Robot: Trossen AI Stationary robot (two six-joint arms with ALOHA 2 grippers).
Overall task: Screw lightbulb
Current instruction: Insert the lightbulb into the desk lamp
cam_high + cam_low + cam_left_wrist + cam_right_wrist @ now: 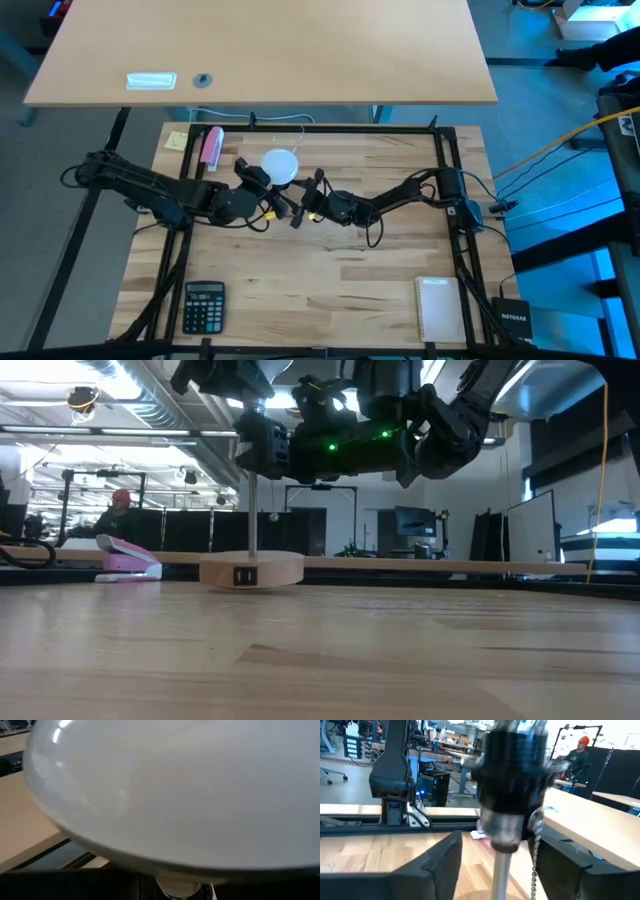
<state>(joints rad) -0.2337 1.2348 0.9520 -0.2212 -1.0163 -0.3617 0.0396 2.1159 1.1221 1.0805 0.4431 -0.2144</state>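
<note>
The white lightbulb [281, 165] stands upright on top of the lamp. Its frosted globe [170, 795] fills the left wrist view, and its pale narrow base [177, 889] points down. The lamp has a round wooden disc [251, 570], a thin metal pole [250, 515] and a black socket [514, 780]. My left gripper [260, 183] reaches in from the left and is shut at the bulb's neck. My right gripper [501, 870] comes in level from the right and is open. Its fingers stand on either side of the pole just under the socket, touching nothing. My left gripper holds the lightbulb low down, at the narrow neck [176, 882] under the globe, coming in level from the table's left. The globe and a dark band at the bottom of the wrist view hide the fingertips. The bulb stands upright above the socket.
A pink stapler [212, 146] and a yellow note [176, 140] lie at the far left. A calculator [203, 306] lies at the near left and a white notebook [438, 308] at the near right. A pull chain [535, 855] hangs from the socket. A person [118, 510] sits beyond the table.
</note>
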